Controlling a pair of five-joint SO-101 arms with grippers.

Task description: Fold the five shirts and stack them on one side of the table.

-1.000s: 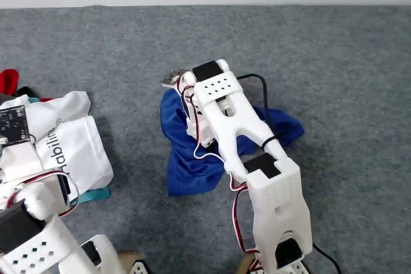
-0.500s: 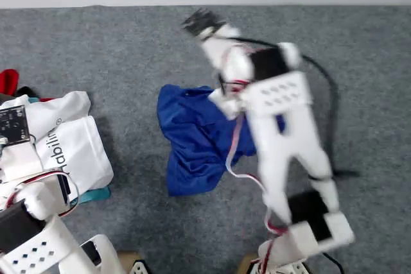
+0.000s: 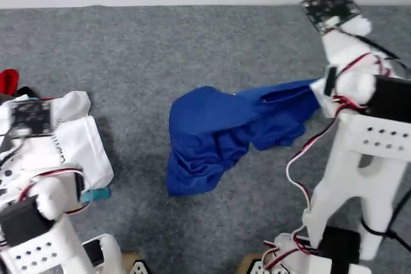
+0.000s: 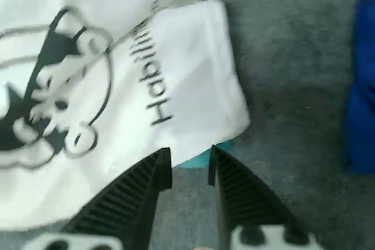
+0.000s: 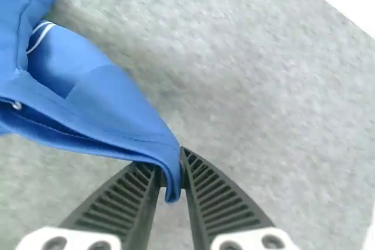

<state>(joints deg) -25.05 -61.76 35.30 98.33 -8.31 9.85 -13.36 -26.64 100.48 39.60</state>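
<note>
Fabric of the blue shirt (image 3: 218, 126) stretches from the middle of the table (image 3: 128, 36) to the right gripper (image 5: 171, 168), whose jaws clamp its edge. The left gripper (image 4: 190, 156) hangs over the white shirt (image 4: 117, 74) on the left, jaws slightly apart, empty.

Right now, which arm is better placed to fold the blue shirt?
Likely right: the right gripper is shut on the blue shirt; the left gripper hangs over the white shirt.

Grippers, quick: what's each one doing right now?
Left gripper: slightly open, empty, above the white shirt edge.
Right gripper: shut on an edge of the blue shirt.
</note>
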